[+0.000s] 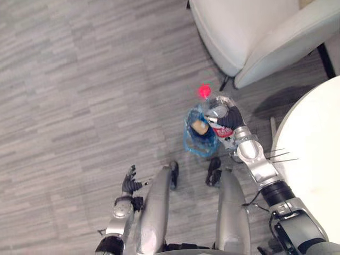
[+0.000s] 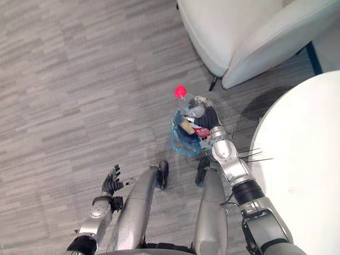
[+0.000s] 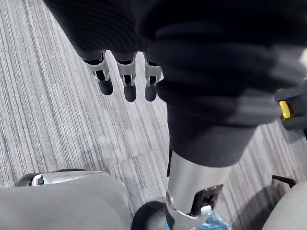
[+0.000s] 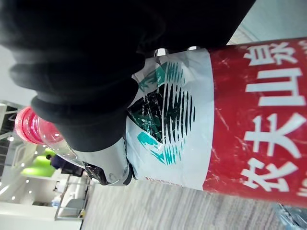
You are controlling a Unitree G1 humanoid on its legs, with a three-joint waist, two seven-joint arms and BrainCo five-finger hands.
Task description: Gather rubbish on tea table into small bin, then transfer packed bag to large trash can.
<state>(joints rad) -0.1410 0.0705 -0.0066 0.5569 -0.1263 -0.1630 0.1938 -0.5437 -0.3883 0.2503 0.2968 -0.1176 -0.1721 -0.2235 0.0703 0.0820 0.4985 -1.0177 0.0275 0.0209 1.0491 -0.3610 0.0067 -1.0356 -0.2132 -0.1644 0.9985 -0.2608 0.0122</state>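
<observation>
One plastic bottle (image 4: 230, 110), clear, with a red cap and a red-and-white label. It is held fairly upright in the right hand (image 1: 229, 118), whose fingers and thumb are wrapped round its middle at the label.
- Position: over the table-side rim of the small bin (image 1: 187, 142); its height above the rim cannot be judged.
- Handling, by estimate: light and probably near empty. The thin wall would dent under a hard squeeze and the label film is slick. The body at the label is the soundest place to hold it, since the neck offers little to grip.

One small bin, on the floor and lined with a blue bag (image 1: 192, 146). One tan item (image 1: 200, 126) already lies inside it.

One left hand (image 1: 129, 183), low at the robot's side over the grey floor (image 1: 79, 79), with its fingers (image 3: 129, 81) loose and holding nothing.

One round white table (image 1: 313, 159), just beside the bin.

One white armchair (image 1: 249, 26), beyond the bin.
</observation>
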